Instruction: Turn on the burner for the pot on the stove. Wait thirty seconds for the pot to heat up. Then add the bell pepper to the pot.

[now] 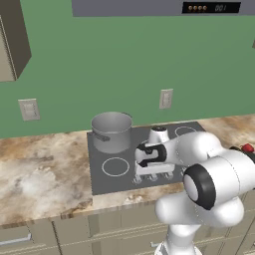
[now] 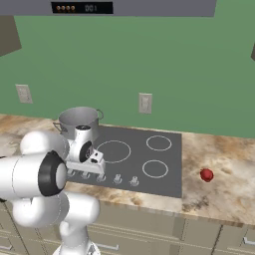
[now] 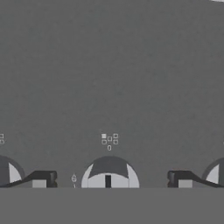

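Pincer spread wide astride stove knob (not touching).

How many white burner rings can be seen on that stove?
4 on the stove: back right, front right, middle, front left. The pot may hide another.

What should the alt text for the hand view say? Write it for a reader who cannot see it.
Close over the dark stove, the open pincer straddles a silver knob, one dark fingertip on each side and apart from it. A small square burner diagram is printed just above the knob, and parts of two neighbouring knobs show at the left and right edges.
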### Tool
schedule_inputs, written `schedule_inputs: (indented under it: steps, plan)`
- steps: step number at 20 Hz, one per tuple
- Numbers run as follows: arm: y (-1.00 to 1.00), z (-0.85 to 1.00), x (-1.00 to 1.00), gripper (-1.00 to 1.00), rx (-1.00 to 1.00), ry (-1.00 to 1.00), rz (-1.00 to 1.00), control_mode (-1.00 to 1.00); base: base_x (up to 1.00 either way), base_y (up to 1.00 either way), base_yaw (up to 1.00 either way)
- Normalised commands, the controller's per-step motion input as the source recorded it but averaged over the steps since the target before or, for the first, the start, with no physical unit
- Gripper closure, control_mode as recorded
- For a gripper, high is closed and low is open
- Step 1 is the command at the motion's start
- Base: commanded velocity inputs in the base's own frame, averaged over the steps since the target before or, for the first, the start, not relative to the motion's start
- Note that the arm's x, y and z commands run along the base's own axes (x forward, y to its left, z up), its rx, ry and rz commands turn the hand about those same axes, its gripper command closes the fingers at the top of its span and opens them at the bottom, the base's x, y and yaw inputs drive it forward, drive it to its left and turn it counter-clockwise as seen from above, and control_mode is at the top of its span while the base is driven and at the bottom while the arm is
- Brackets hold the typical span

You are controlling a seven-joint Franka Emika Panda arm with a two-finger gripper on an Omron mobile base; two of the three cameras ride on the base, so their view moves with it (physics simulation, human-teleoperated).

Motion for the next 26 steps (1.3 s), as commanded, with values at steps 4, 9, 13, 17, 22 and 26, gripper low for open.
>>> schedule_inputs:
  steps: [4, 9, 13, 17, 22, 26]
  plan:
    - [0.03, -0.14, -0.04, 1.0, 0.0, 0.0, 0.0, -1.0, 0.0, 0.0, 0.0]
    - [0.0, -0.01, -0.28, 1.0, 0.0, 0.0, 0.0, -1.0, 0.0, 0.0, 0.0]
    - [0.05, 0.0, -0.29, 1.0, 0.0, 0.0, 0.0, -1.0, 0.0, 0.0, 0.0]
    - [0.01, 0.0, -0.13, 1.0, 0.0, 0.0, 0.07, -1.0, 0.0, 0.0, 0.0]
    - [-0.04, 0.0, -0.03, 1.0, 0.02, 0.0, 0.36, -1.0, 0.0, 0.0, 0.0]
    - [-0.13, 0.0, -0.02, 1.0, 0.05, 0.01, 0.55, -1.0, 0.0, 0.0, 0.0]
